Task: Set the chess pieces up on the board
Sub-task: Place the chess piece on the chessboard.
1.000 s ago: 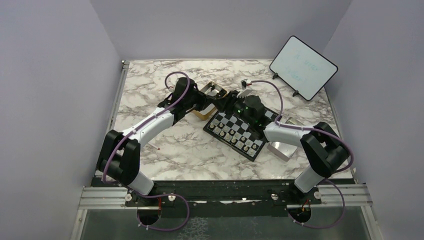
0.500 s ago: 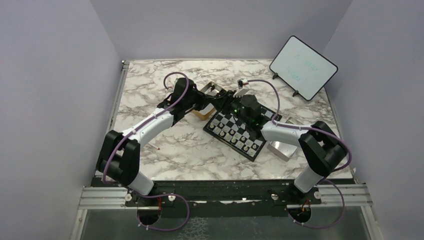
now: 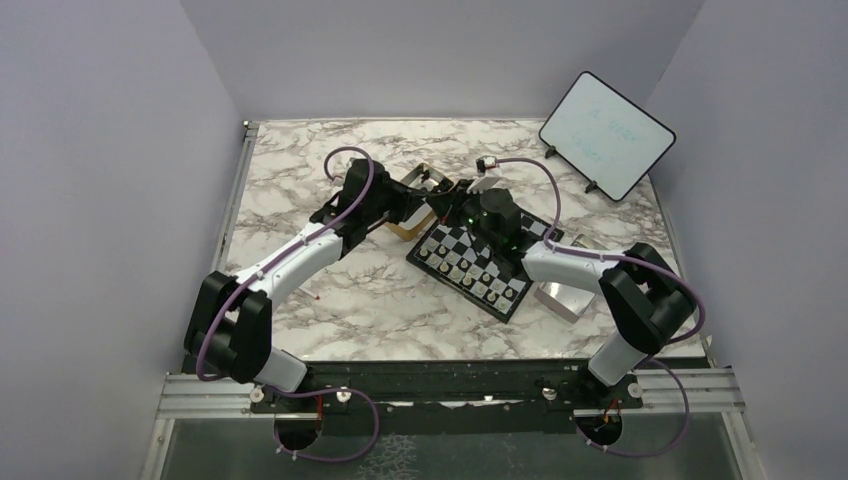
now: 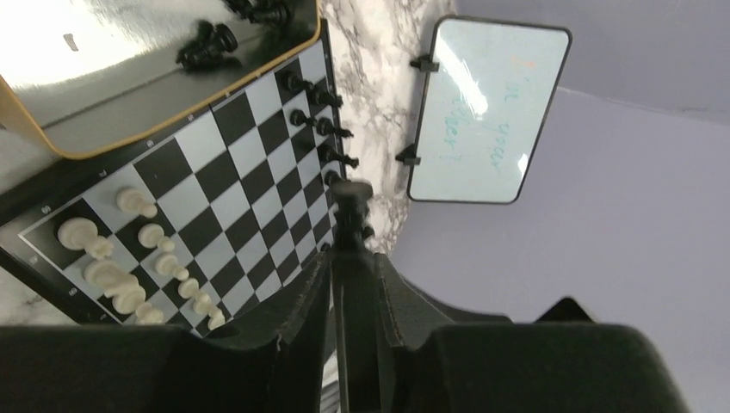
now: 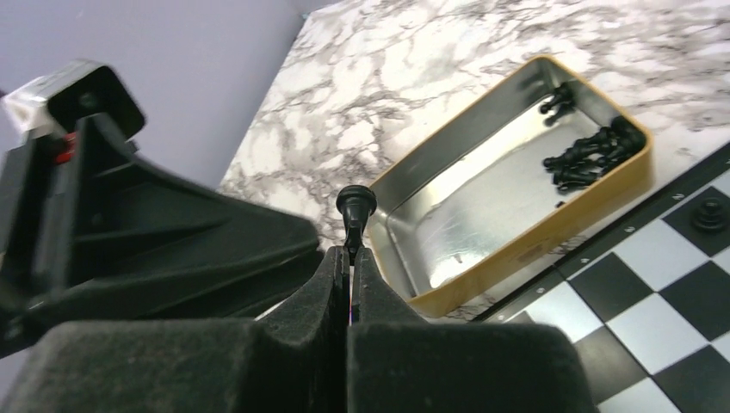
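Above the gap between the gold tin and the board, my two grippers meet tip to tip. A black chess piece sticks out of my right gripper, which is shut on its stem. In the left wrist view the same piece stands between the fingers of my left gripper, which are opening to let it go with a thin line of light beside one finger. Pale pieces line the board's near rows and black pieces its far edge. More black pieces lie in the tin.
A white tablet with a dark rim stands on feet at the back right. A silver lid lies right of the board, under the right forearm. The marble table's edges have raised rails on the left and at the front.
My right gripper has closed onto the black piece held out by the left gripper. The left arm's elbow and shoulder have swung a little to the left.
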Robot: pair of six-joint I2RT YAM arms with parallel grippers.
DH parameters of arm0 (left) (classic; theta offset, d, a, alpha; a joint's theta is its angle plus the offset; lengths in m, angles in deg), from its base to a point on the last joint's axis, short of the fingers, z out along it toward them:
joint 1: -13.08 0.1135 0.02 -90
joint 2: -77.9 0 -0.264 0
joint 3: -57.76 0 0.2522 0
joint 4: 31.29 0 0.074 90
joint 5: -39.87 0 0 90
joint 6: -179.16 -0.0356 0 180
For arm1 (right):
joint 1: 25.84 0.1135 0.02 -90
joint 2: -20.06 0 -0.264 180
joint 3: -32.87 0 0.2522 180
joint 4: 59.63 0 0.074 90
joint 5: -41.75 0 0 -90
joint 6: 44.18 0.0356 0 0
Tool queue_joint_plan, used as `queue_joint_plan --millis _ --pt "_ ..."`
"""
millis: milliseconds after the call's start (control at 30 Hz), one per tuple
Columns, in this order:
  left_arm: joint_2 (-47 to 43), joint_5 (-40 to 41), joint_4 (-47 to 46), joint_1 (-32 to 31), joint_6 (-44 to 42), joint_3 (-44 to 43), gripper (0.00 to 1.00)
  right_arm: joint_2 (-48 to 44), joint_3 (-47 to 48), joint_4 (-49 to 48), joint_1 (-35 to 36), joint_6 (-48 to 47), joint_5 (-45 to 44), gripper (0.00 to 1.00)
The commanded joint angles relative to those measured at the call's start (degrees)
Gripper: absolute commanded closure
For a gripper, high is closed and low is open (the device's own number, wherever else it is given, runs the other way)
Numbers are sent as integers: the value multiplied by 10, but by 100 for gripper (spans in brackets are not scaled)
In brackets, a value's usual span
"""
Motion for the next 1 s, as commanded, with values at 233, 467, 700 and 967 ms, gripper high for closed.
queue_joint_plan --millis 233,467,700,967 --pt "-34 -47 5 -11 -27 12 45 -39 35 115 -5 -99 -51 100" --pt "-47 -26 43 -11 -161 16 36 -75 80 302 -32 -199 -3 99" --pt "-76 0 63 -9 -315 20 11 -103 126 507 -107 -244 71 99" --pt "-106 -56 96 -9 -556 -2 1 -116 186 716 -220 -293 105 100"
